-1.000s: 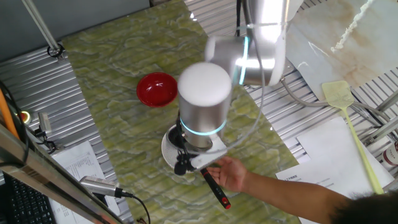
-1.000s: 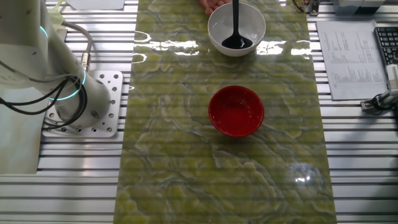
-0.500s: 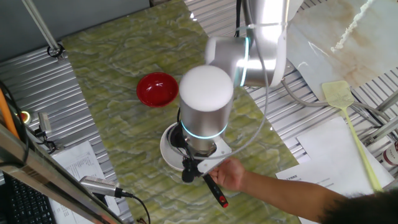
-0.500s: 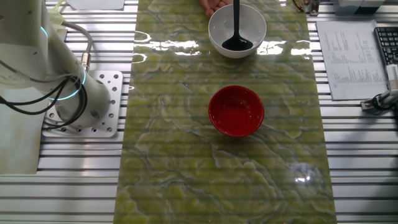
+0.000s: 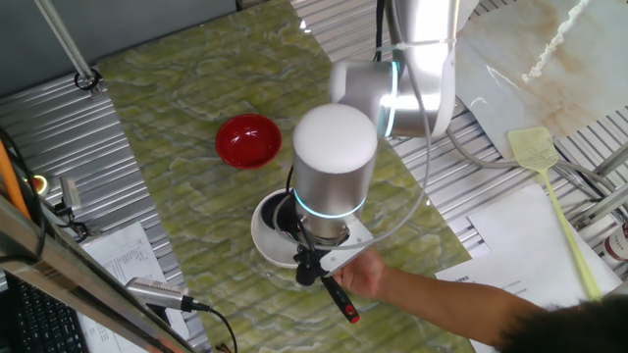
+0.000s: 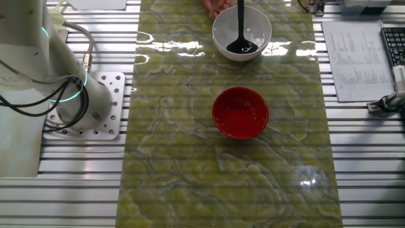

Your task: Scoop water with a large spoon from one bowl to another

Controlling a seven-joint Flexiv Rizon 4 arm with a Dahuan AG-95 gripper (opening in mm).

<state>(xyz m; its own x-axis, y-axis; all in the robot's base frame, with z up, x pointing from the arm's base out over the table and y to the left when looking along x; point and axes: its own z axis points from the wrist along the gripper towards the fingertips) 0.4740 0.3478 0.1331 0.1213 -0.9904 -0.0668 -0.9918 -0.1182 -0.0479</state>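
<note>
The white bowl [image 5: 263, 231] sits under my arm's wrist, which covers most of it; in the other fixed view this white bowl [image 6: 258, 25] stands at the table's far edge. The large spoon's black scoop [image 6: 239, 45] rests inside it, its handle rising out of frame. The handle [image 5: 332, 291] slants down to a red tip [image 5: 351, 316], and a person's hand [image 5: 370, 277] is beside it. My gripper [image 5: 307, 267] is right at the handle's upper part, its dark fingers blending into it. The red bowl [image 5: 247, 139] [image 6: 240, 113] stands apart.
The person's forearm [image 5: 461, 309] reaches in from the lower right. A yellow fly swatter [image 5: 535, 147] and papers [image 5: 535, 240] lie to the right. My arm's base [image 6: 95, 104] is bolted beside the green marbled table [image 6: 190, 171]. A keyboard [image 6: 393, 44] sits at the far right.
My wrist and gripper have shifted only slightly, still at the handle by the person's hand. The spoon and both bowls have hardly moved.
</note>
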